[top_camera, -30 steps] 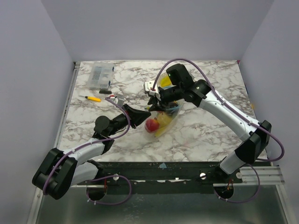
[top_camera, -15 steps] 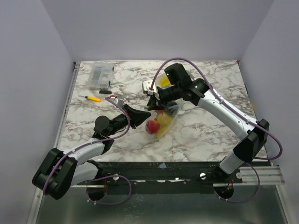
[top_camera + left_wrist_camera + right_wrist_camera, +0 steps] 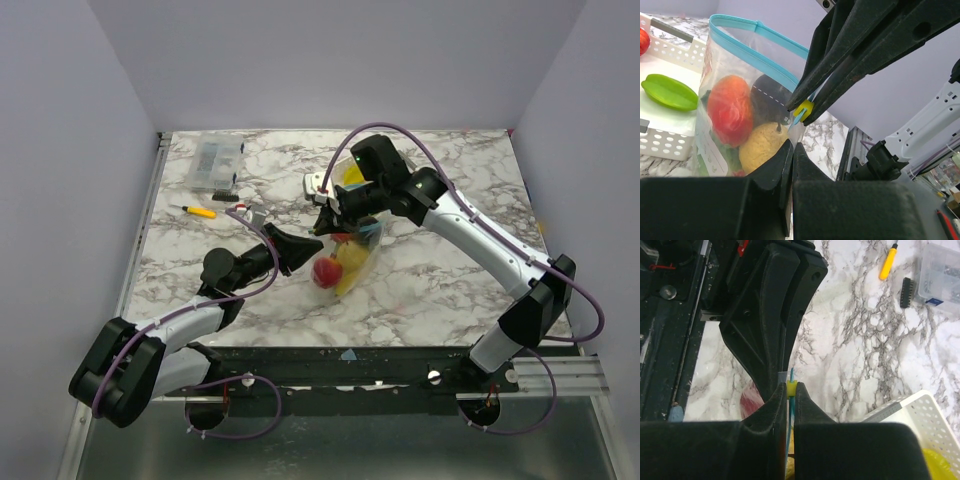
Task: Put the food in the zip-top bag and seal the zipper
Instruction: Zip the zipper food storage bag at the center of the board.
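Bag [image 3: 345, 262]: stands on the surface just in front of the basket [image 3: 665, 142], food [image 3: 730, 107] inside.
Left jaws: closed on the bag's edge.
Right jaws: pinching the yellow slider [image 3: 803, 106] on the zipper [image 3: 760, 32].
Sealing: basket-side stretch looks unsealed; draw the slider straight along the strip, left hold kept taut.

A white marble table [image 3: 450, 170] with grey veins filled the scene, enclosed by plain lilac walls [image 3: 330, 60]. Near its far left corner sat a small clear plastic box [image 3: 218, 165] holding small parts. Just beside the box lay a short black toothed piece [image 3: 226, 197], and close by, a yellow-handled screwdriver [image 3: 198, 211]. A white perforated basket [image 3: 925, 420] stood towards the table's middle.
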Available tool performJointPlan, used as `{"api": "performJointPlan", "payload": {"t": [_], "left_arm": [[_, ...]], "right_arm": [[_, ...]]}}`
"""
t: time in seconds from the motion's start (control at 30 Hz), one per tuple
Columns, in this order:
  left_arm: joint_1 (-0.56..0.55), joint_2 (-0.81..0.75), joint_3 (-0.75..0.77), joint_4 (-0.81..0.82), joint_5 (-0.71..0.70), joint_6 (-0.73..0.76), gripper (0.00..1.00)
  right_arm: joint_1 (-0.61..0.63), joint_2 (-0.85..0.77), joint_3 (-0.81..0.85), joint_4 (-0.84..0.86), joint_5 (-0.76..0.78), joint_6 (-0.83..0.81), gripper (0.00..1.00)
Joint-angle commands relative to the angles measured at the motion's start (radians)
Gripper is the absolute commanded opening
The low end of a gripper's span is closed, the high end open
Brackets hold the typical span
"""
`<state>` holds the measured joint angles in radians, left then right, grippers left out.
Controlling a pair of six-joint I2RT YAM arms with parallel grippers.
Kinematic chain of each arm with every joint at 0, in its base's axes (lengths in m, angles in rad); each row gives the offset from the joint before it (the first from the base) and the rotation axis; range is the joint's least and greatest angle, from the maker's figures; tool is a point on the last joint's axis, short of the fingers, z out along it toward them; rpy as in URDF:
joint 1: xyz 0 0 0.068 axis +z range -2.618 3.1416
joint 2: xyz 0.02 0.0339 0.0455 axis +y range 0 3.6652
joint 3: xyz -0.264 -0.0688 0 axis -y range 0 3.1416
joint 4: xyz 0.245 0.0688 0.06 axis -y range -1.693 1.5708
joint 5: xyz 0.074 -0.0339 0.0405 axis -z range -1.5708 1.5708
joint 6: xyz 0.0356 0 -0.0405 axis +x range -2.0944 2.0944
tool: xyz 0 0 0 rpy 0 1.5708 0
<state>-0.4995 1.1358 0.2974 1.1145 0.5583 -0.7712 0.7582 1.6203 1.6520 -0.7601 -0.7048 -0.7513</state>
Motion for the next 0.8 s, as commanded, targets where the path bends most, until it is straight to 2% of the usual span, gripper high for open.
{"api": "performJointPlan", "payload": {"t": [0.0, 0.07, 0.1, 0.17, 0.23, 0.27, 0.53, 0.7, 0.77], "left_arm": [[0.002, -0.019, 0.018, 0.039, 0.024, 0.02, 0.0], [0.004, -0.033, 0.017, 0.012, -0.002, 0.026, 0.0], [0.003, -0.047, 0.016, -0.016, -0.029, 0.032, 0.04], [0.0, -0.08, 0.011, -0.054, -0.087, 0.059, 0.31], [-0.002, -0.107, 0.006, -0.07, -0.118, 0.089, 0.43], [-0.002, -0.116, 0.01, -0.086, -0.12, 0.105, 0.46], [-0.009, -0.085, 0.039, -0.096, -0.087, 0.135, 0.46], [-0.017, -0.043, 0.06, -0.093, -0.081, 0.138, 0.38], [-0.018, -0.03, 0.063, -0.078, -0.09, 0.13, 0.28]], "right_arm": [[0.009, 0.018, 0.045, -0.043, -0.02, -0.008, 0.0], [0.01, 0.017, 0.049, -0.057, -0.037, -0.011, 0.0], [0.009, 0.014, 0.048, -0.049, -0.04, -0.004, 0.0], [0.01, 0.002, 0.035, -0.008, -0.029, 0.04, 0.0], [0.01, -0.006, 0.027, 0.013, -0.029, 0.067, 0.0], [0.01, -0.007, 0.027, 0.022, -0.028, 0.082, 0.0], [0.009, -0.004, 0.046, 0.036, -0.034, 0.129, 0.0], [0.009, -0.009, 0.043, 0.05, -0.037, 0.144, 0.0], [0.01, -0.007, 0.042, 0.043, -0.036, 0.14, 0.0]]}}
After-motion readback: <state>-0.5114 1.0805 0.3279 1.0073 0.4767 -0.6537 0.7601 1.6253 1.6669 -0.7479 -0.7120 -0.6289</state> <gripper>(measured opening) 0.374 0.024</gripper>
